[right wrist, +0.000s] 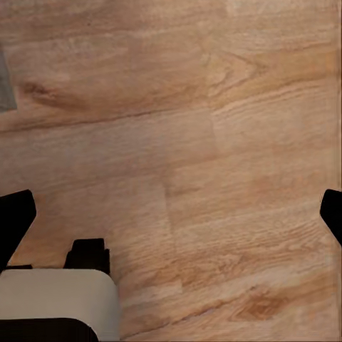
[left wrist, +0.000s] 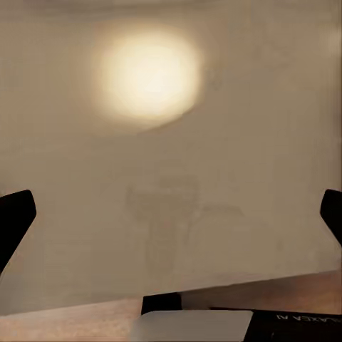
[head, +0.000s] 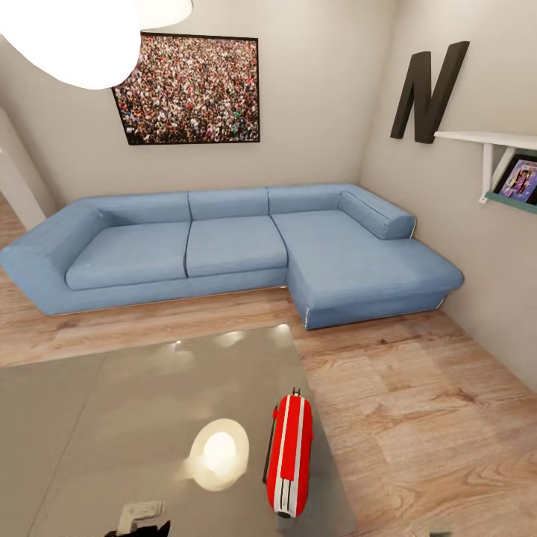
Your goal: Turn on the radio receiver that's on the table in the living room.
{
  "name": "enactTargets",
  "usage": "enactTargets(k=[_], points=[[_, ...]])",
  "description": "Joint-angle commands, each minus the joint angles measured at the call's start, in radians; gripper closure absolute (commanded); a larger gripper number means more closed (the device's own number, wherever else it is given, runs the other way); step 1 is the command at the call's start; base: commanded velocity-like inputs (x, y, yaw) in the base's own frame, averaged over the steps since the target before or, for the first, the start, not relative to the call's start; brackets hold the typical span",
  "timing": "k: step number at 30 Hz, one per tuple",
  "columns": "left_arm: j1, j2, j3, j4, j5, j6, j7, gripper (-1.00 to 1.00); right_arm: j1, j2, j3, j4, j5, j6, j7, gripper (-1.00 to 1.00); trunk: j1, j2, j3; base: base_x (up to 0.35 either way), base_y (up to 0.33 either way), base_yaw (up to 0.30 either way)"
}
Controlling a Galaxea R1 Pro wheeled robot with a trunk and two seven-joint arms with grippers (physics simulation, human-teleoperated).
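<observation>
Radio receiver (head: 290,456): lying flat on the table near its right edge, its white end panel pointing toward the camera, long side running away toward the sofa.
Table (head: 134,395): stretching out in front of the sofa, its glossy grey-beige top (left wrist: 235,142) reflecting a round lamp glow just beside the radio receiver.
Living room: showing a light wood floor (head: 418,418), with beige walls closing in behind the sofa.
Sofa (head: 224,250): blue and L-shaped, sitting beyond the table against the walls.
Crowd photo (head: 190,89): hanging on the wall above the sofa.
Letter N (head: 429,89): hanging dark on the side wall, above the sofa's corner end.
Shelf (head: 492,142): jutting white from the same wall, just beside the letter N.
Left end effector (left wrist: 171,214): hovering over the table top, its two dark fingers (left wrist: 14,217) standing wide apart, gripping nothing.
Right end effector (right wrist: 171,214): hanging over the wood floor (right wrist: 214,142) beside the table, fingers (right wrist: 14,221) spread wide apart, gripping nothing.
</observation>
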Motion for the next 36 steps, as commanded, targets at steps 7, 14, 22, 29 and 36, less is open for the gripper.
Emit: enactTargets(k=[7,14,22,29,36], points=[[-0.003,-0.004,0.000,-0.003,0.002,0.007,0.001,-1.00,-0.007,-0.010,-0.003,-0.319,0.008,0.249,0.001,-1.00,0.000,0.000,0.000,0.000,0.000,0.000],[-0.004,-0.008,-0.001,0.001,0.001,0.008,0.002,-1.00,-0.141,-0.003,-0.003,-0.600,0.007,0.584,-0.001,-1.00,0.000,0.000,0.000,0.000,0.000,0.000],[-0.004,-0.012,-0.001,0.001,0.000,0.010,0.003,-1.00,-0.296,0.051,0.001,-0.656,0.006,0.778,-0.006,-1.00,0.000,0.000,0.000,0.000,0.000,0.000],[-0.004,-0.028,-0.002,0.000,-0.008,0.011,0.013,-1.00,-0.353,0.187,0.005,-0.799,0.009,0.808,-0.027,-1.00,0.000,0.000,0.000,0.000,0.000,0.000],[-0.004,-0.029,-0.002,-0.009,-0.010,0.011,0.016,-1.00,-0.380,0.303,0.012,-0.817,0.006,0.808,-0.127,-1.00,0.000,0.000,0.000,0.000,0.000,0.000]])
